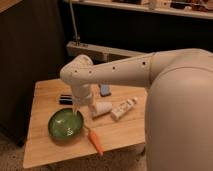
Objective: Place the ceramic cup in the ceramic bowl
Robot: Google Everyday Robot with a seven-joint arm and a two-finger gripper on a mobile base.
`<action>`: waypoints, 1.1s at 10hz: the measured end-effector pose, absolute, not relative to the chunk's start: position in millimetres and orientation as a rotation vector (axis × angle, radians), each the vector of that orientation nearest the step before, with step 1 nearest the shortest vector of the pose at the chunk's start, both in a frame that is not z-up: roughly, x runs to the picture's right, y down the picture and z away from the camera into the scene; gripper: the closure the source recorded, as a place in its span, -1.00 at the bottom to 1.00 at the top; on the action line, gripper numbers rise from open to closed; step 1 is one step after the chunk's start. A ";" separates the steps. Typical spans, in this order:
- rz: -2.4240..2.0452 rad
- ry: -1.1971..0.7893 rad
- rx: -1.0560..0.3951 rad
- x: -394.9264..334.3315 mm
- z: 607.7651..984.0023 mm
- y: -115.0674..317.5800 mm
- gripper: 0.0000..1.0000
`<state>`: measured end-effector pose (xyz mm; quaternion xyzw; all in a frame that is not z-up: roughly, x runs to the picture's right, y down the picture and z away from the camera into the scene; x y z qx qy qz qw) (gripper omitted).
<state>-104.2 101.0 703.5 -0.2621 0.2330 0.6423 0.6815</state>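
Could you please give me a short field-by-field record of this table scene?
gripper: high over the wooden table, in view near the far rim of the ceramic bowl
ceramic bowl: green, near-left part of the table
ceramic cup: white, on the table just right of the gripper, outside the bowl
white tube: right of the cup
carrot: near edge, right of the bowl
task state: cup not yet in bowl

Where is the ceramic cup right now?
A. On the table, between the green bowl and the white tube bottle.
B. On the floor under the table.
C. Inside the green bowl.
A: the ceramic cup lies on the table beside the ceramic bowl, which holds no cup; the hand hangs high above the table, in view near the bowl's far rim, next to the cup.
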 end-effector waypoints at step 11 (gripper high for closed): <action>1.827 0.598 -0.528 -47.2 772.9 28.8 -0.30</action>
